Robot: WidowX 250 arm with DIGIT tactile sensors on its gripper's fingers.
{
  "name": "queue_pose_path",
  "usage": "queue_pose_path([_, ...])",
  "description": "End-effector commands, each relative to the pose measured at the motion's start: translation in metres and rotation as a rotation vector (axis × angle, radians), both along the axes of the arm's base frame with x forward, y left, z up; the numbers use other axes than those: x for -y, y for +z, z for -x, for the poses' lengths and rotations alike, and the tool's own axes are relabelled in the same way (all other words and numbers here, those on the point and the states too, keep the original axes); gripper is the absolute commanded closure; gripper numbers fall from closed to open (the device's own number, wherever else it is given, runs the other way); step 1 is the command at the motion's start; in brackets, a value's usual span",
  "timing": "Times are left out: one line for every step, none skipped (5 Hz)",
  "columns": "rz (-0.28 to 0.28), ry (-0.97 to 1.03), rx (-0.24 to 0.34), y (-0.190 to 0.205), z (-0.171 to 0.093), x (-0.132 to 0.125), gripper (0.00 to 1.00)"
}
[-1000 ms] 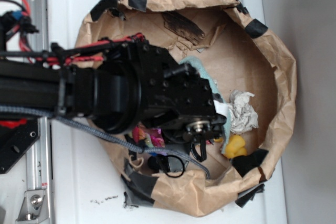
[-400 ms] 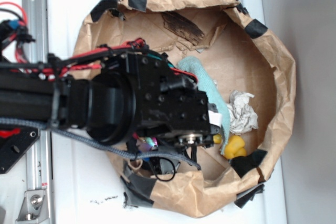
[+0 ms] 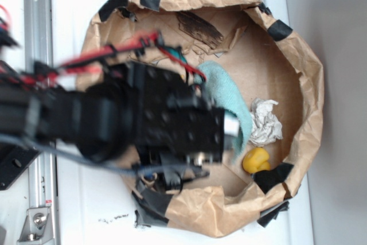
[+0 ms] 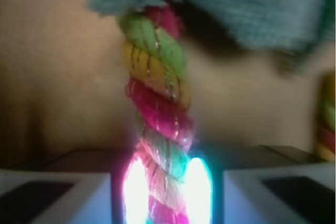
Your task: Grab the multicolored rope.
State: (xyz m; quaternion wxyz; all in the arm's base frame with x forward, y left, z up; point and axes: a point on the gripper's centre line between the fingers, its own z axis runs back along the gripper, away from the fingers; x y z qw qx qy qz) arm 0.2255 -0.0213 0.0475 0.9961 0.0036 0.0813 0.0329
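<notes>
Gripper [image 4: 167,203] clamped on multicolored rope [image 4: 157,103], which runs from between the fingers up under teal terry cloth [image 4: 220,3]. Risk: the rope's far end may catch the cloth and drag it along, or twisted strands slip free.

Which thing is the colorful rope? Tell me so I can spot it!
Look inside the big brown paper bag, under the black robot arm. In the wrist view, the multicolored rope runs from the teal cloth down between the gripper fingers. Only it is twisted from pink, yellow and green strands.
</notes>
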Motion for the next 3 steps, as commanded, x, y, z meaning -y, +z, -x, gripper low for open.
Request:
queue_pose_path([0.031,0.260,0.349,0.110,0.012,-0.062,1.00])
queue_pose_path([0.035,0.185,0.352,0.132,0.003,-0.050,1.00])
queue_pose_path([0.024,0.144,0.318,0.124,-0.005,-0.040,1.00])
